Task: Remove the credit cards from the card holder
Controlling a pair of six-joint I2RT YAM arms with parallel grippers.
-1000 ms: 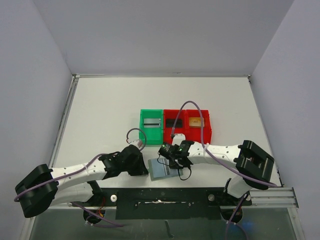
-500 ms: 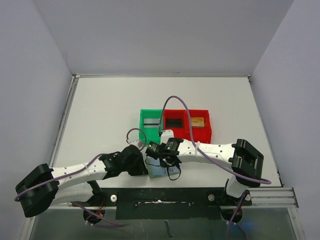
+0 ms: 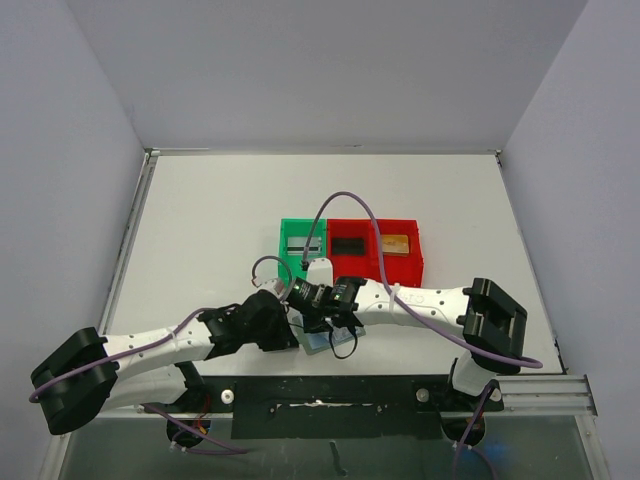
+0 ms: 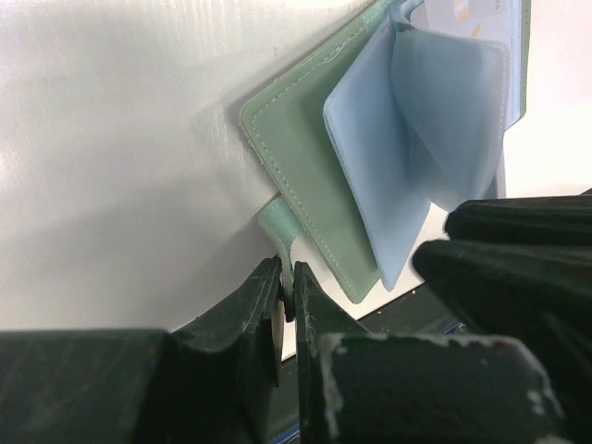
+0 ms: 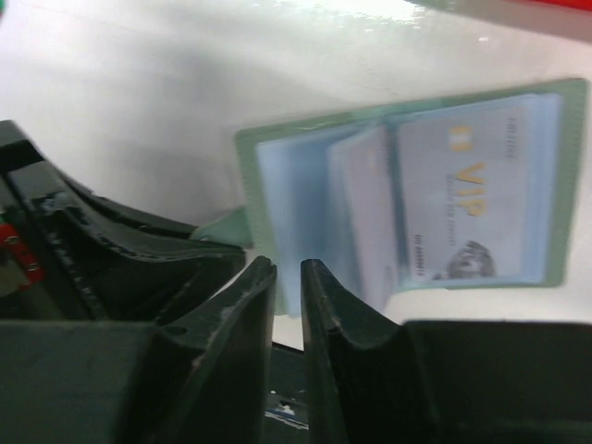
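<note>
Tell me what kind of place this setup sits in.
Probably a robot lab's enclosed test bench: a left arm and a right arm mounted on a black rail at the near edge of the table, blank walls boxing it in, and staged props: a card holder, red bins and a green bin.

Green card holder [image 5: 296,180] lies open just ahead of the right hand [image 5: 287,268], a pale VIP credit card [image 5: 467,199] inside its clear pocket.
</note>
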